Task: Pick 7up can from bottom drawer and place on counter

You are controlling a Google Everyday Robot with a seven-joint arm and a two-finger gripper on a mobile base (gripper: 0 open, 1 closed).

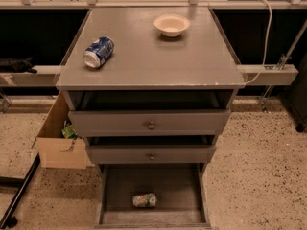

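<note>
The 7up can (144, 200) lies sideways in the open bottom drawer (168, 186) at 6 o'clock (label unreadable); the gripper is out of view, so its grip cannot be told.

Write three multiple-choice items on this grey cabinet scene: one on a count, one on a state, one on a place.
1. How many things rest on the flat matte grey counter? A one; B two; C four.
2. The cylindrical blue and white can is: A standing upright; B crushed flat; C lying on its side.
3. The small silvery-white 7up can with green markings is: A on the floor of the open grey bottom drawer; B on the counter; C touching the blue and white can.

Key:
1 B: only the blue and white can and a round cream bowl sit there.
2 C: its length runs along the counter, with one round end showing.
3 A: it lies on its side in the pulled-out drawer, far below the counter.
The gripper is not in view.
</note>
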